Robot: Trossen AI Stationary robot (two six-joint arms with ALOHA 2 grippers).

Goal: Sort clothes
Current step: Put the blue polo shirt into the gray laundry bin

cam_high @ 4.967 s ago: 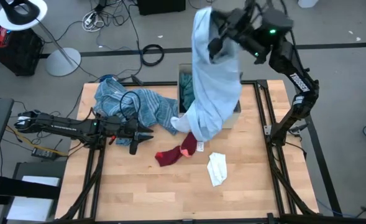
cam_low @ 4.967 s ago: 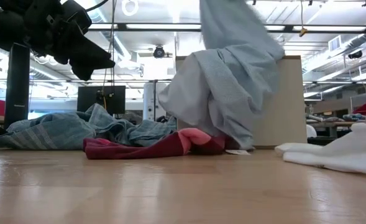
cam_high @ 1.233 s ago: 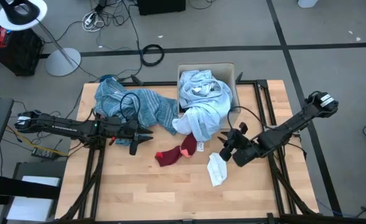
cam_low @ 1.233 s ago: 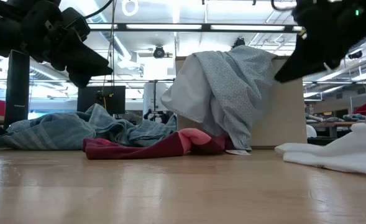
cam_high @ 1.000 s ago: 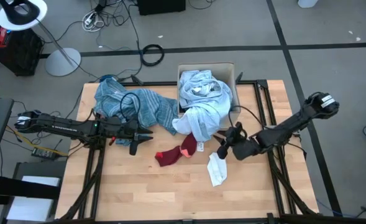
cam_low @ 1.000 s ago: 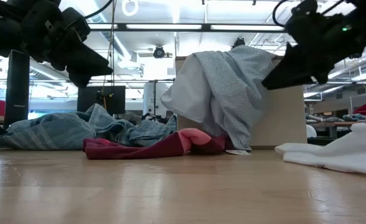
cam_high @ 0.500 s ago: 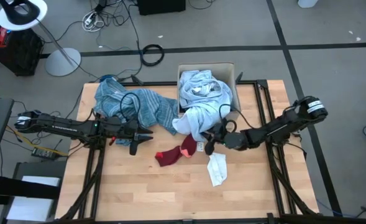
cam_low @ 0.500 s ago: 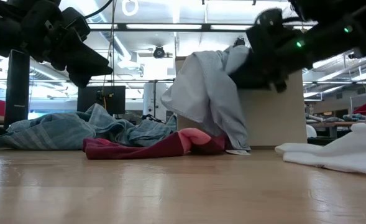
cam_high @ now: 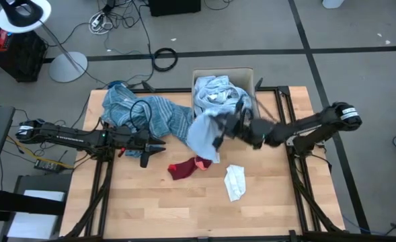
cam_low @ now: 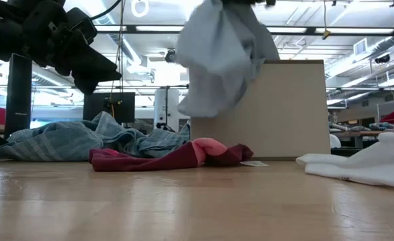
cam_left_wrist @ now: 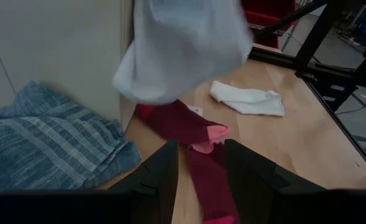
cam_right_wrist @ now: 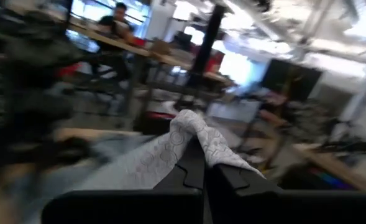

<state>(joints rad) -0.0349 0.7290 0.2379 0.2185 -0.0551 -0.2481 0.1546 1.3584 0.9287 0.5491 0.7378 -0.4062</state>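
Reaching in from the table's right edge toward mid-table w/ the right arm, forearm held high & near level. Pinching w/ the right gripper (cam_high: 219,130), jaws clamped tight on a fold of the pale blue shirt (cam_high: 203,134), holding it clear of the table near the back edge. Stretching the left arm along the left side of the table, roughly parallel to the front edge. Hovering the left gripper (cam_high: 159,147) above the surface, fingers (cam_left_wrist: 161,180) parted, gripping nothing.
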